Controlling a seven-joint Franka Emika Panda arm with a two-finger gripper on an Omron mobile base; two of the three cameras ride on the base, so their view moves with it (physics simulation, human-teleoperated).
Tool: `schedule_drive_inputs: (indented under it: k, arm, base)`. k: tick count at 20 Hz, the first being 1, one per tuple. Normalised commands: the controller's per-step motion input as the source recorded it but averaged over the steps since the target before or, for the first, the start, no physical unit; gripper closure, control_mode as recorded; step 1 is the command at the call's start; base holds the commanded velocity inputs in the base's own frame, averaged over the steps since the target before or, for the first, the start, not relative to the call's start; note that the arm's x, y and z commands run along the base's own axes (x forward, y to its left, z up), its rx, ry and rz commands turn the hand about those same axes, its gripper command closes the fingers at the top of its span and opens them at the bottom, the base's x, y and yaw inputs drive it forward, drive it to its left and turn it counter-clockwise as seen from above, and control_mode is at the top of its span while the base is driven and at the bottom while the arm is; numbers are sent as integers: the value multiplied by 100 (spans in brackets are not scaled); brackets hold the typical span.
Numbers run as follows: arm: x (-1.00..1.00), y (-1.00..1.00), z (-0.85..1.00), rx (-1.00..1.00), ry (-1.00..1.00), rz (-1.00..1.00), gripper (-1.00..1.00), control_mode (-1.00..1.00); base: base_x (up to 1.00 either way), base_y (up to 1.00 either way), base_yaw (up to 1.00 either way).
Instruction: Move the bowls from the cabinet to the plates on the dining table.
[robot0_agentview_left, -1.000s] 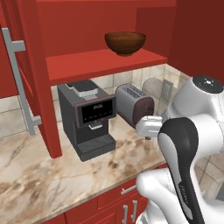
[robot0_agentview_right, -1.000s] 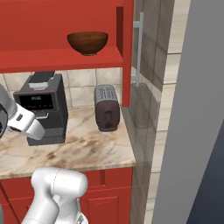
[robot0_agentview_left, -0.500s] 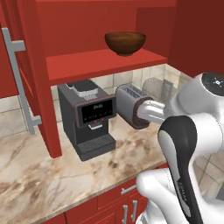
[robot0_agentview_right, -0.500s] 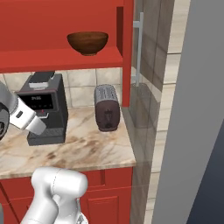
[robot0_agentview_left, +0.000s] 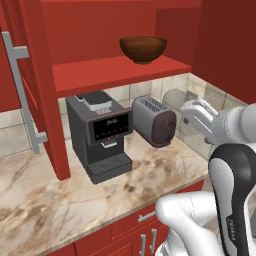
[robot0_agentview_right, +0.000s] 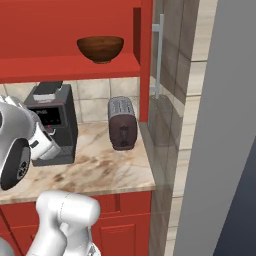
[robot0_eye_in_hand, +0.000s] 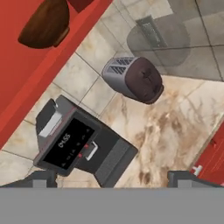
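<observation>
Up on the red shelf (robot0_agentview_left: 120, 70) of the cabinet (robot0_agentview_right: 60, 20), above and to the right of the coffee machine (robot0_agentview_left: 102, 135), sits the dark brown bowl (robot0_agentview_left: 143, 48), upright. It looks rigid, glossy and likely slippery, breakable if dropped; pinching the rim wall seems safest. Below the shelf, right of the toaster (robot0_agentview_left: 154, 127), the gripper (robot0_eye_in_hand: 113, 177) is spread fully wide, empty.
</observation>
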Motion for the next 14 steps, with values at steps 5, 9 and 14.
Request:
schedule_drive_inputs:
  k: [5, 9, 14]
  arm:
    - [0, -5, 42, 10, 0, -8, -100, -100]
    - [0, 0, 57, 0, 25, -1, -100, -100]
    - [0, -2, 61, 0, 42, 0, -100, -100]
  base:
    - [0, 0, 0]
    - [0, 0, 0]
    - [0, 0, 0]
